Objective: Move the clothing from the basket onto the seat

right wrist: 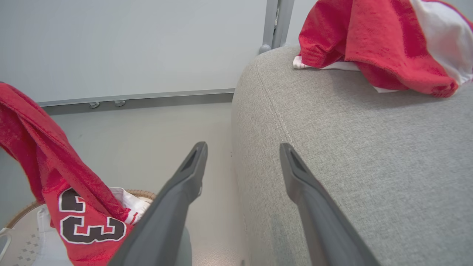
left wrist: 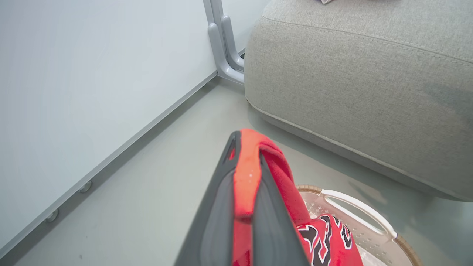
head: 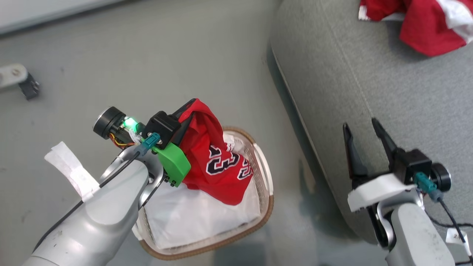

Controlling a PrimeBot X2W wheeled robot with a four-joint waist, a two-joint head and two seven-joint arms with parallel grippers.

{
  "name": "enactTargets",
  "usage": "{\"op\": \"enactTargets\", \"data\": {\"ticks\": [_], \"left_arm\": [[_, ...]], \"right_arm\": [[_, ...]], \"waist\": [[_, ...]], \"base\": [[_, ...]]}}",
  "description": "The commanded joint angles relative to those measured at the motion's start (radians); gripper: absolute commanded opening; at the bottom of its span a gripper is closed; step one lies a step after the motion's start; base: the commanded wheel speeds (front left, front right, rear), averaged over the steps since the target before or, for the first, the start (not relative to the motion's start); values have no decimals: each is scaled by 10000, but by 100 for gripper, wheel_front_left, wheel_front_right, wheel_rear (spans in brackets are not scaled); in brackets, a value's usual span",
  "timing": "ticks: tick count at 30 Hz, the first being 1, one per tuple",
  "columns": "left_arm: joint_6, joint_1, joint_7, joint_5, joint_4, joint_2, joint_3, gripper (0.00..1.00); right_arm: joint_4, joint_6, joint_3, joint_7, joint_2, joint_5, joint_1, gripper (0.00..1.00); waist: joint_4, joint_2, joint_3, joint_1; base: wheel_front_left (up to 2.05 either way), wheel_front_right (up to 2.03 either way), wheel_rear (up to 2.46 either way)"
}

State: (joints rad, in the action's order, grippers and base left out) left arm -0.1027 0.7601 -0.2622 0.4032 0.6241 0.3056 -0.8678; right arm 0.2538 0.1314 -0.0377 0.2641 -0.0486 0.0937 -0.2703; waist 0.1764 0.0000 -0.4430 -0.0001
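Two red jerseys are counted: one hanging jersey [head: 218,166] above the basket and one crumpled jersey [head: 421,26] on the seat. One basket [head: 271,207], one seat [head: 369,85] and one white cloth [head: 199,218] inside the basket are counted. Two grippers are counted, the left gripper [head: 191,103] and the right gripper [head: 359,123], and one white paper strip [head: 70,168] is also seen.

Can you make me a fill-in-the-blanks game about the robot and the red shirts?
1. The left gripper is ____ on the red jersey.
2. The right gripper is ____ and holds nothing.
3. The held jersey hangs over the white basket, which has a ____ woven rim.
4. The other jersey, lying on the grey seat, is red and ____.

Missing words: shut, open, brown, white.
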Motion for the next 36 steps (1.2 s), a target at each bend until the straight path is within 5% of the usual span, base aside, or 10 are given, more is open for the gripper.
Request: {"op": "enactTargets", "data": {"ticks": [1,14,25,36], "left_arm": [[-15,-115,-23,-43,-82,82,-26,0],[-51,1289,600,-116,-1440,535,137,0],[46,2414,1159,-104,-2213,721,397,0],[65,2806,1228,-32,-2446,333,231,0]], "right_arm": [[84,-14,42,5,-36,-81,334,100],[286,-14,-149,5,-33,-399,1224,100],[277,-14,-846,5,-32,-637,844,100],[348,-14,-2151,5,-33,-637,-118,100]], "waist": [[-617,0,1813,1],[-573,0,3723,1],[-521,0,4126,1],[-698,0,4428,1]], "base": [[0,0,0],[0,0,0],[0,0,0],[0,0,0]]}}
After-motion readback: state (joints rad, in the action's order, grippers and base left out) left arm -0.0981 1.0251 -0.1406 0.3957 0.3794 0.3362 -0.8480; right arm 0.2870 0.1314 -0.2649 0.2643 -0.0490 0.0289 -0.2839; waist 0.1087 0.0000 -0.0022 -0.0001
